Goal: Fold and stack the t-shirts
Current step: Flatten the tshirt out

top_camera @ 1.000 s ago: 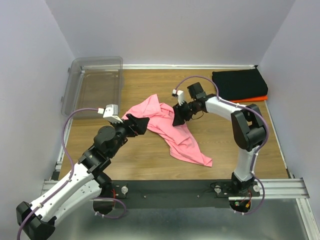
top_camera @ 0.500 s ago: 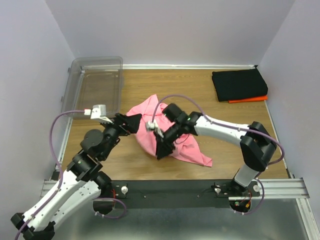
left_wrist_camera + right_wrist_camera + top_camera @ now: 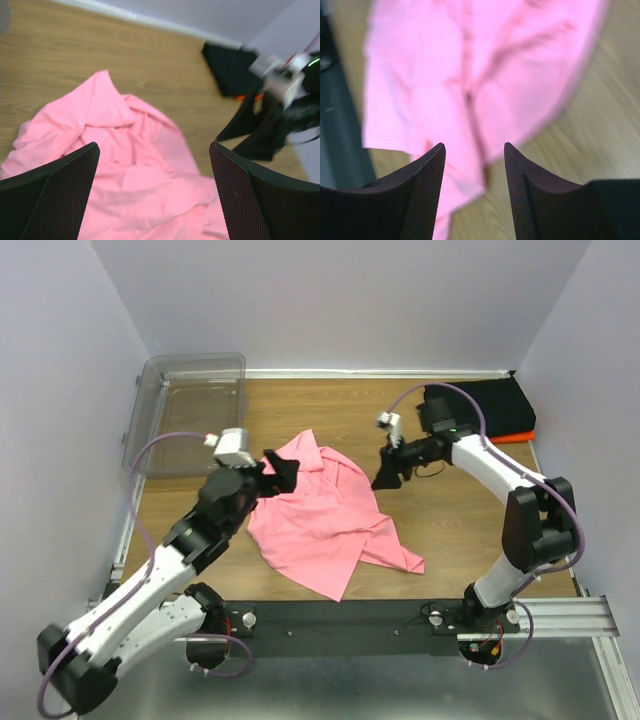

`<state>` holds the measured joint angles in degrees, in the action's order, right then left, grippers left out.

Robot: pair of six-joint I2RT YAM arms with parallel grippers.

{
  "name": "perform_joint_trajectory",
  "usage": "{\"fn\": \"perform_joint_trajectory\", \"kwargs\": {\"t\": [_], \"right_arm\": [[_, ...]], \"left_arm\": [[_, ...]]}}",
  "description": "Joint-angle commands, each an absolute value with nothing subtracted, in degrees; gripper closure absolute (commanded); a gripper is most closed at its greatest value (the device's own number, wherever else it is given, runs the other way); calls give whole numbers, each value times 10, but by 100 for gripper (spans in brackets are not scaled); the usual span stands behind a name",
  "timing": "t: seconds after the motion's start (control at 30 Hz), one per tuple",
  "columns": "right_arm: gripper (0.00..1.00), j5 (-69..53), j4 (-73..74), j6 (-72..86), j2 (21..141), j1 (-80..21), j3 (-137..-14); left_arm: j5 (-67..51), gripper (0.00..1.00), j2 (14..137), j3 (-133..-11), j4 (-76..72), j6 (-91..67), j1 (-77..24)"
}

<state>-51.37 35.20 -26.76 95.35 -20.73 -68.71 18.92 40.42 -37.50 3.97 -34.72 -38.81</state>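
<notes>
The salmon-pink t-shirt [image 3: 320, 518] lies crumpled and partly spread on the middle of the wooden table; it also fills the left wrist view [image 3: 125, 160] and the right wrist view [image 3: 470, 70]. My left gripper [image 3: 281, 471] hovers over the shirt's rear-left edge, wide open [image 3: 155, 192], with nothing between its fingers. My right gripper [image 3: 384, 476] hangs just beyond the shirt's right edge, open [image 3: 474, 187] and holding nothing. A folded black t-shirt [image 3: 482, 407] rests on a folded orange one [image 3: 517, 436] at the back right corner.
A clear plastic bin [image 3: 190, 412] stands at the back left by the wall. Walls close in the table on the left, back and right. Bare wood [image 3: 470, 530] shows between the pink shirt and the right wall.
The right gripper swept down over the pink shirt, then pulled back to its right rear edge. The shirt now lies wider and flatter. The left gripper moved toward the shirt's upper left.
</notes>
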Motion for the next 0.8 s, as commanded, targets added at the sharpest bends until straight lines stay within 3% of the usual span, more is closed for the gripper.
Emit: {"fn": "perform_joint_trajectory", "kwargs": {"t": [0.0,0.13,0.3,0.53,0.77], "right_arm": [[42,-408,337,-242,933,-148,-637],[42,-400,314,-231,935,-116,-618],[41,-430,313,-236,962,-113,-630],[41,-446,313,-241,989,-114,-636],[41,-453,312,-239,996,-114,-636]], "left_arm": [[86,2,573,-439,3,-252,-356],[67,6,828,-594,26,-172,-322],[112,18,1036,-744,111,-137,-299],[153,35,1176,-880,188,-101,-270],[187,43,1266,-970,239,-77,-266]]}}
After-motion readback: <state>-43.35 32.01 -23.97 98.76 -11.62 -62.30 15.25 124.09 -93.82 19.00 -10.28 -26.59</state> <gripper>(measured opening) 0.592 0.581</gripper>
